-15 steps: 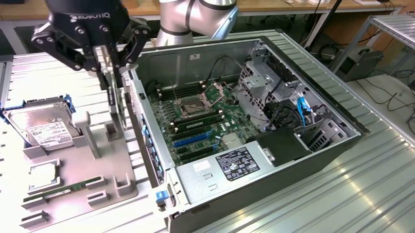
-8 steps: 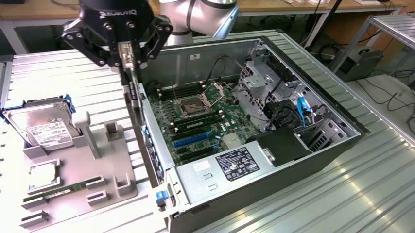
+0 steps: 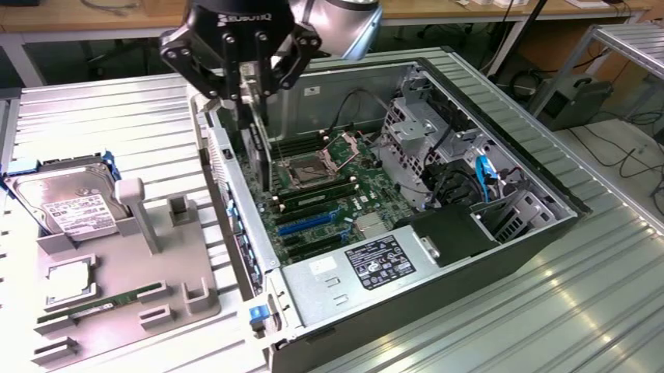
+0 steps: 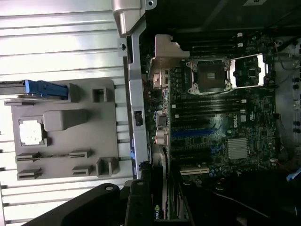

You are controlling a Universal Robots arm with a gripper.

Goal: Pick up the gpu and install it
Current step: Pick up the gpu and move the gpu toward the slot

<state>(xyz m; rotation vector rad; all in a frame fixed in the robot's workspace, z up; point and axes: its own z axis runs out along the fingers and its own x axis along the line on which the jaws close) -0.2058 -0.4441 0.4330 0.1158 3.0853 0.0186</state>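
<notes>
Fingers (image 3: pixel 211 84) of the gripper (image 3: pixel 249 95) are clenched on the top edge of the gpu (image 3: pixel 258 144). In the exterior view the gripper sits at 12 o'clock, above the 10 o'clock corner of the open computer case (image 3: pixel 539 225). The gpu hangs upright and edge-on from the fingers, just inside the case's rear wall (image 3: pixel 230 210), with its lower end over the motherboard (image 3: pixel 343 167) near the open CPU socket (image 3: pixel 311 169). The blue expansion slot (image 3: pixel 309 223), at 5 o'clock from the card's lower end, lies bare, apart from the card. In the wrist view the gpu (image 4: pixel 159 202) appears edge-on between dark finger parts, with its silver bracket toward the rear wall and a green logo on its edge.

The power supply (image 3: pixel 358 268) occupies the 6 o'clock end of the case. At 9 o'clock from the case, a gray fixture tray (image 3: pixel 171 268) rests on the ribbed metal table (image 3: pixel 581 311). The tray holds a hard drive (image 3: pixel 68 206) at its 11 o'clock end, a CPU chip (image 3: pixel 68 281) at mid-length and a memory stick (image 3: pixel 104 305) toward 6 o'clock.
</notes>
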